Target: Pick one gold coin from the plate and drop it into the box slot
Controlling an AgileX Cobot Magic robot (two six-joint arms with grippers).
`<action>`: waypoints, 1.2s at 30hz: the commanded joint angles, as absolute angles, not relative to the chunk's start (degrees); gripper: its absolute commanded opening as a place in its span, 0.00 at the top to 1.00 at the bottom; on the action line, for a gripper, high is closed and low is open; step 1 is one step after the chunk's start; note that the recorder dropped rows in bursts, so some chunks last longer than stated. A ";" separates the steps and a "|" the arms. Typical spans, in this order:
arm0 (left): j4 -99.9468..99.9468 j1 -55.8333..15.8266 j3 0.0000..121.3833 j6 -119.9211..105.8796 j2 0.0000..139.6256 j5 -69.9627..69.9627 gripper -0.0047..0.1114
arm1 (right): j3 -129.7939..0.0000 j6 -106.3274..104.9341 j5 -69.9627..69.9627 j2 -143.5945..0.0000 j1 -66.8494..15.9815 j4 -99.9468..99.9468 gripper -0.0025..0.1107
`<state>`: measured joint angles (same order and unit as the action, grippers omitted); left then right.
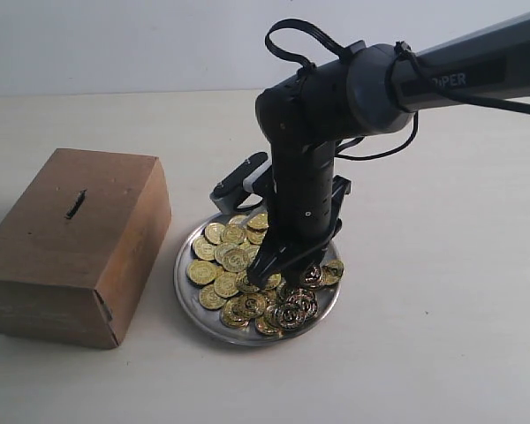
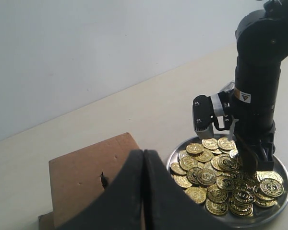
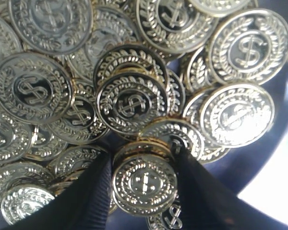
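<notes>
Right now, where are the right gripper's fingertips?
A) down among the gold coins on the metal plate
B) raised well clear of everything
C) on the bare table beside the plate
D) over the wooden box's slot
A: the right gripper reaches down into the coin pile on the metal plate, with one gold coin between its fingers in the right wrist view.

The right arm (image 1: 309,177) covers the middle of the plate (image 1: 181,284) and some of the coins (image 1: 221,261), then runs off the picture's right edge. The left gripper (image 2: 143,158), cut off by the picture's edge, hides the near part of the box (image 2: 81,177). Whether the right gripper (image 3: 143,160) touches the gold coin (image 3: 144,186) between its fingers cannot be told.
</notes>
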<state>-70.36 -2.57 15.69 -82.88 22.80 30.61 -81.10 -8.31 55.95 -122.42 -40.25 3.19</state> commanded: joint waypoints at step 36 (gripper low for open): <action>-53.62 -23.15 13.89 -113.92 23.54 29.60 0.96 | -80.96 -49.00 69.96 -104.26 -40.32 -34.50 0.69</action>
<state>-56.92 -21.07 14.23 -111.50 22.93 30.52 -80.98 -42.46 67.39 -106.07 -40.25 -27.91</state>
